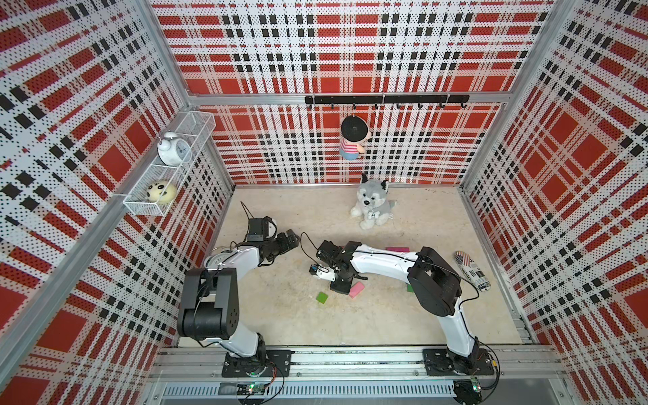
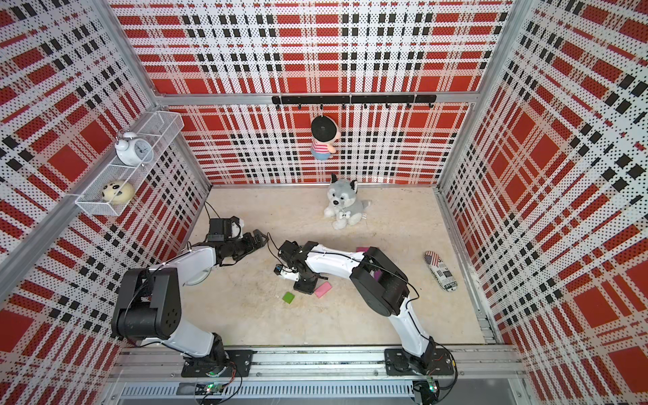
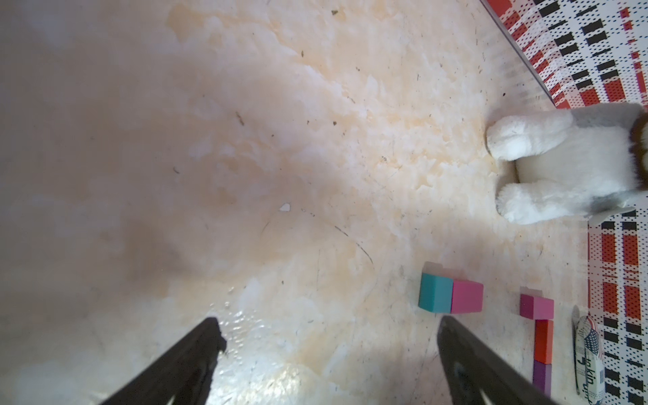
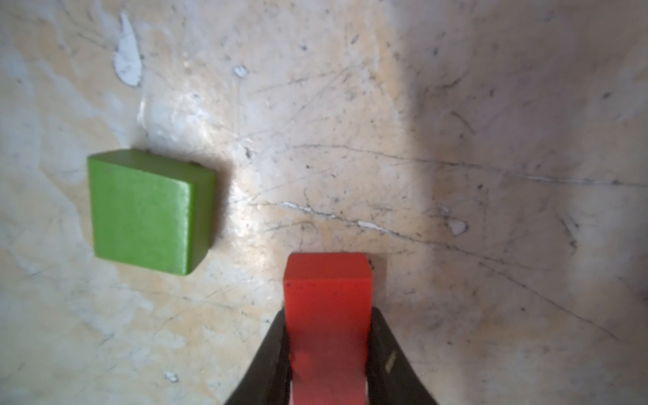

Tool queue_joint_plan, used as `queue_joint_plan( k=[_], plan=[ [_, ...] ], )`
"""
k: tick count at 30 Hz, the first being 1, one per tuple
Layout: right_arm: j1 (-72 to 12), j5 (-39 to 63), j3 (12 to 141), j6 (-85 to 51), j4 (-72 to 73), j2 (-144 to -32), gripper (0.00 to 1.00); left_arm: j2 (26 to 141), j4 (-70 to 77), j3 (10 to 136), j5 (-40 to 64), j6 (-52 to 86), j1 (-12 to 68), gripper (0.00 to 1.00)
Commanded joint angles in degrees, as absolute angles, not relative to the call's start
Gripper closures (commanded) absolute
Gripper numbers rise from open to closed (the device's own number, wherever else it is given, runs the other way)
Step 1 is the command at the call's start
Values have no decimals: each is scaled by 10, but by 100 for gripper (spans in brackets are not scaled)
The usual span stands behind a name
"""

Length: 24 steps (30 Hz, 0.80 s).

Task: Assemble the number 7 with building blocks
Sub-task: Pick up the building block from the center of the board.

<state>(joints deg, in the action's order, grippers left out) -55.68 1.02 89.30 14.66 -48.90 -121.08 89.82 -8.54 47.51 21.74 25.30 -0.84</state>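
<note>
My right gripper (image 4: 328, 315) is shut on a red block (image 4: 328, 280), whose far end rests near the tabletop. It points down at mid-table in both top views (image 1: 339, 288). A green square block (image 4: 147, 210) lies flat beside it, and a pink block (image 1: 357, 290) lies on its other side. My left gripper (image 3: 329, 326) hovers open and empty at the left (image 1: 292, 238). In the left wrist view a teal block (image 3: 434, 292) touches a pink one (image 3: 466, 296). Farther off, magenta (image 3: 536, 306), red (image 3: 543, 342) and purple (image 3: 541, 378) blocks form a line.
A plush dog (image 1: 371, 207) sits by the back wall. A printed pouch (image 1: 471, 270) lies at the right edge. A doll (image 1: 352, 138) hangs from the hook rail, and a wire shelf (image 1: 196, 122) with a clock is on the left wall.
</note>
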Motion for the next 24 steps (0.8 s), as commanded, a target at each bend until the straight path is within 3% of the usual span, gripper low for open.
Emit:
queue_joint_plan(
  k=[1, 7, 16, 24],
  plan=[
    [-554, 10, 874, 122, -468, -1211, 73, 888, -75, 478, 221, 254, -15, 2],
    [-524, 48, 866, 48, -412, -1161, 84, 884, -73, 480, 218, 256, -15, 2],
    [-490, 35, 842, -79, -333, -1090, 90, 872, -64, 484, 219, 258, -20, 2],
    [-475, 41, 839, -225, -306, -1092, 90, 870, -42, 477, 233, 273, -13, 2]
  ],
)
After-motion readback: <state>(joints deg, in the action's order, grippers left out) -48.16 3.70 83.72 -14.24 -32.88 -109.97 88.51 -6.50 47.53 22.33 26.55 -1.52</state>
